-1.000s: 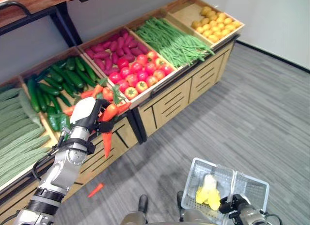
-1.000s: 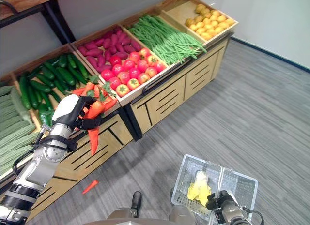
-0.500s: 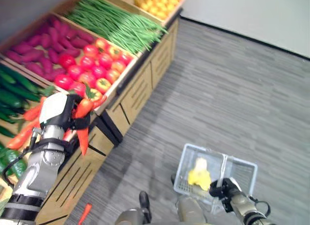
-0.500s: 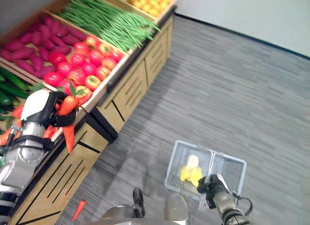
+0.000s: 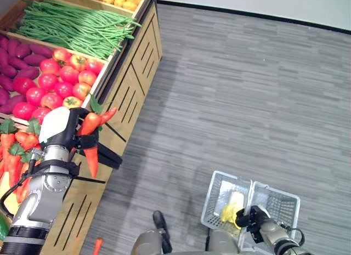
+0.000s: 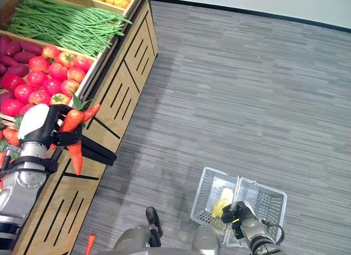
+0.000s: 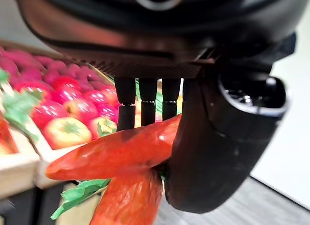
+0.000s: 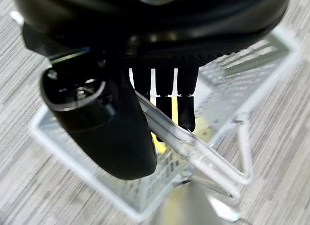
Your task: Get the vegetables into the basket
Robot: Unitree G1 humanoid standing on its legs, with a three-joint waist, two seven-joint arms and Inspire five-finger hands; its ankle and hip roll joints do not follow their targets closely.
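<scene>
In the left eye view your left hand grips two carrots at nine o'clock, well apart from the basket at five o'clock; carry them across before letting go. The left wrist view shows fingers curled round both. In the right wrist view, your right hand clasps the basket's handle; keep it level.

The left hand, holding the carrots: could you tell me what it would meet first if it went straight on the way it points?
Probably the tomatoes in the crate: the left hand, shut on two carrots, faces them past its fingers. Depth is unclear.
</scene>
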